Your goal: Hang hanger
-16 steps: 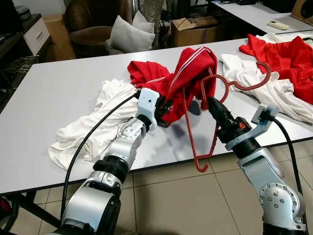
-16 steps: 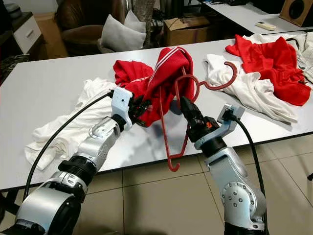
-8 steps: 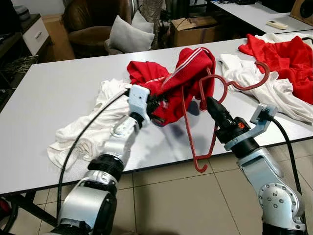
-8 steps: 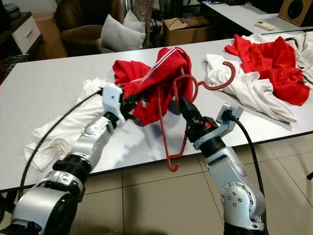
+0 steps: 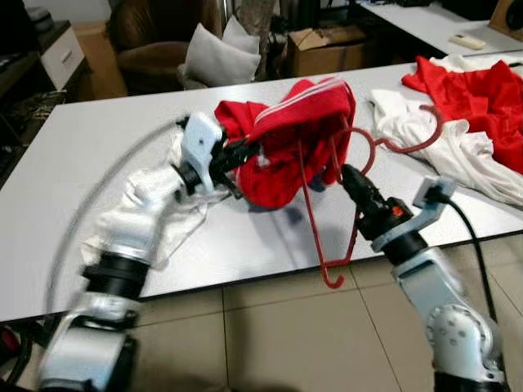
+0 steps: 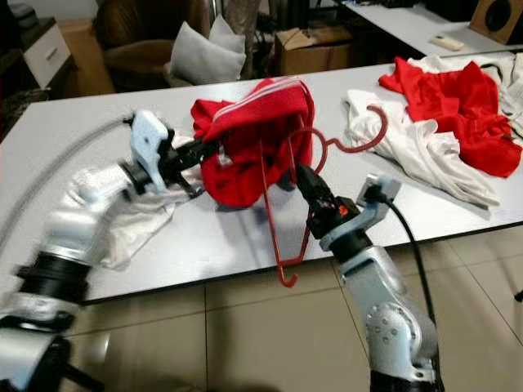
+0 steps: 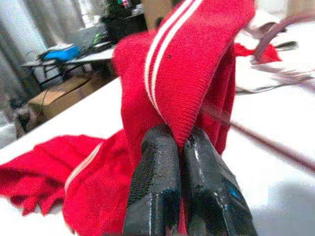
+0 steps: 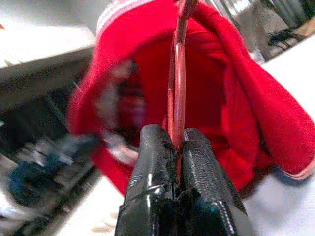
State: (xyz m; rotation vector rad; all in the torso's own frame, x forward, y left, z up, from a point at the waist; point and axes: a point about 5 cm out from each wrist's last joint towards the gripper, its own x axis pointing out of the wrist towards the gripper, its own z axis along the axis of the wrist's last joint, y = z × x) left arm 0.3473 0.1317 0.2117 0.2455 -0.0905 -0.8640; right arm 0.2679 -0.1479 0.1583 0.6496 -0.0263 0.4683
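Note:
A red garment with white stripes (image 5: 294, 131) hangs lifted over the table (image 5: 98, 147), draped around a red hanger (image 5: 349, 249). My left gripper (image 5: 243, 153) is at the garment's left side, shut on its striped hem (image 7: 167, 73) and stretching it out. My right gripper (image 5: 345, 173) sits just right of the garment, near the table's front edge, shut on a thin bar of the hanger (image 8: 176, 83). The hanger's hook (image 5: 413, 144) points right over white cloth. Its lower end dangles below the table edge.
A heap of white clothes (image 6: 143, 229) lies under my left arm. More white cloth (image 5: 417, 122) and another red garment (image 5: 482, 90) lie on the right side of the table. A cardboard box (image 5: 323, 45) and an armchair with a pillow (image 5: 216, 57) stand behind.
My left gripper has swung left and up with the hem, pulling the red garment wider over the hanger. The right gripper and hanger have shifted slightly left.

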